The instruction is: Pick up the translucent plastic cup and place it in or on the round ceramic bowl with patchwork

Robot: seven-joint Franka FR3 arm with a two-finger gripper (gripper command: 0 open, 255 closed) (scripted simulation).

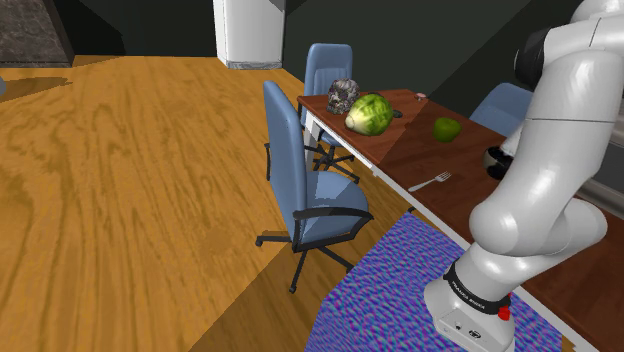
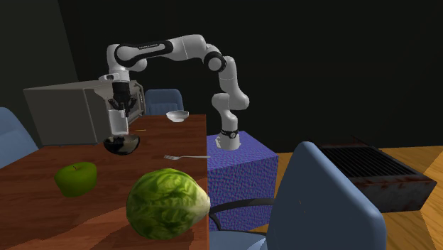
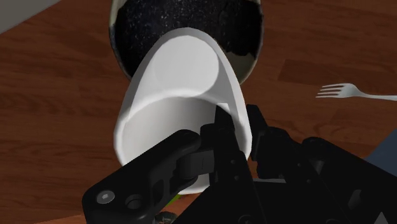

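A white cup [image 3: 178, 95] hangs tilted just above a round dark speckled bowl [image 3: 191, 25] on the brown table [image 3: 57, 108]. My gripper [image 3: 240, 130] is shut on the cup's wall, one finger inside the rim and one outside. In the second exterior view the gripper [image 2: 117, 110] points down with the cup [image 2: 117, 126] directly over the bowl [image 2: 122, 145]. In the shoulder view a sliver of the bowl [image 1: 495, 160] peeks out behind the arm.
A fork [image 2: 181, 157] lies close to the bowl. A green apple [image 2: 76, 177] and a cabbage [image 2: 167, 202] sit nearer the second exterior camera. A small white bowl [image 2: 177, 116] and a grey box [image 2: 67, 110] stand behind. Blue chairs [image 1: 300, 170] line the table.
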